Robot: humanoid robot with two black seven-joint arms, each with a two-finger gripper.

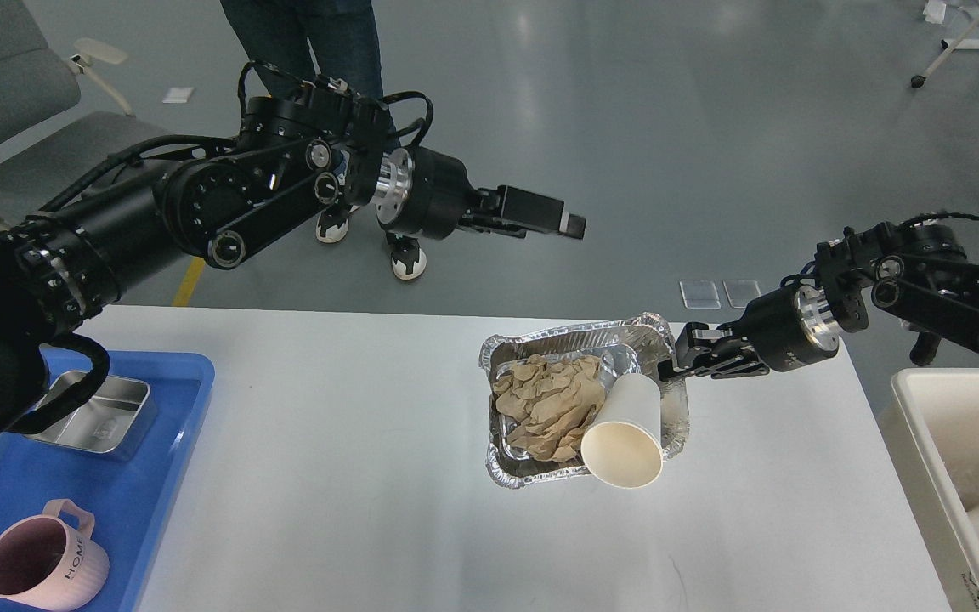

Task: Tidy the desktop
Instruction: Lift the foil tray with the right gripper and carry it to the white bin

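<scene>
Already much of the clutter sits gathered: crumpled brown paper [551, 406] and a tipped paper cup [625, 429] lie in the foil tray [675, 425], just below and left of the right jaws [670, 367], which are clenched on the tray's far corner. The left jaws [574, 226] hang empty, high above the tray; whether they are parted I cannot tell. What seems left is carrying the tray off the bench [353, 476] to the cream bin [923, 442] on the right.

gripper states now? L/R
Left gripper: empty, raised above the desktop; open or shut cannot be told.
Right gripper: shut on foil tray rim.
</scene>
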